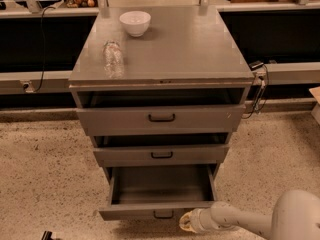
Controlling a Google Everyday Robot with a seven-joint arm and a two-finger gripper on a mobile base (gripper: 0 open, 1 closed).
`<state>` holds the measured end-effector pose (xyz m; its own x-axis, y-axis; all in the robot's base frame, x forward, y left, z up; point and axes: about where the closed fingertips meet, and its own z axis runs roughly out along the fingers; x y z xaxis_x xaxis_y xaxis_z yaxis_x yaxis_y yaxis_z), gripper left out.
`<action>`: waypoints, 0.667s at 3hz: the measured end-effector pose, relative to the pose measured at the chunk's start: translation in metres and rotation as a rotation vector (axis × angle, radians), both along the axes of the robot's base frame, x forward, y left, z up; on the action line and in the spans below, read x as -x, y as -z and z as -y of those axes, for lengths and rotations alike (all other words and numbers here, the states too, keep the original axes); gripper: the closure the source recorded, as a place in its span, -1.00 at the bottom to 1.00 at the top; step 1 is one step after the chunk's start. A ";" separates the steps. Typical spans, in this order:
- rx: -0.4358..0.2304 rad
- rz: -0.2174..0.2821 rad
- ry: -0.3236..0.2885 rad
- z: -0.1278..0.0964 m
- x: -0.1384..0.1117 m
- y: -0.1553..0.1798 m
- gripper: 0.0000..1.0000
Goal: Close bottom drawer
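Observation:
The bottom drawer (160,185) of the grey metal cabinet is pulled out, showing a plain grey box inside. Its narrow front (130,214) has a small black pull handle (163,214). My gripper (186,222) is at the end of the white arm (240,220) that reaches in from the lower right. It sits just in front of the drawer front, a little right of the handle, close to or touching it.
The middle drawer (161,154) and top drawer (161,118) stand slightly out above. A white bowl (135,22) and a lying clear plastic bottle (113,58) are on the cabinet top. Speckled floor lies all around. A cable (258,91) hangs at the cabinet's right side.

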<state>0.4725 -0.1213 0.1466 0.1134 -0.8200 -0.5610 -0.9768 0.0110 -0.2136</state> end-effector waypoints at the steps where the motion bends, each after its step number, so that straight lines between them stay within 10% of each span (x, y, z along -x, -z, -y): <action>1: 0.014 0.018 -0.042 -0.004 -0.005 -0.001 1.00; 2: 0.006 0.052 -0.077 0.000 -0.019 0.001 1.00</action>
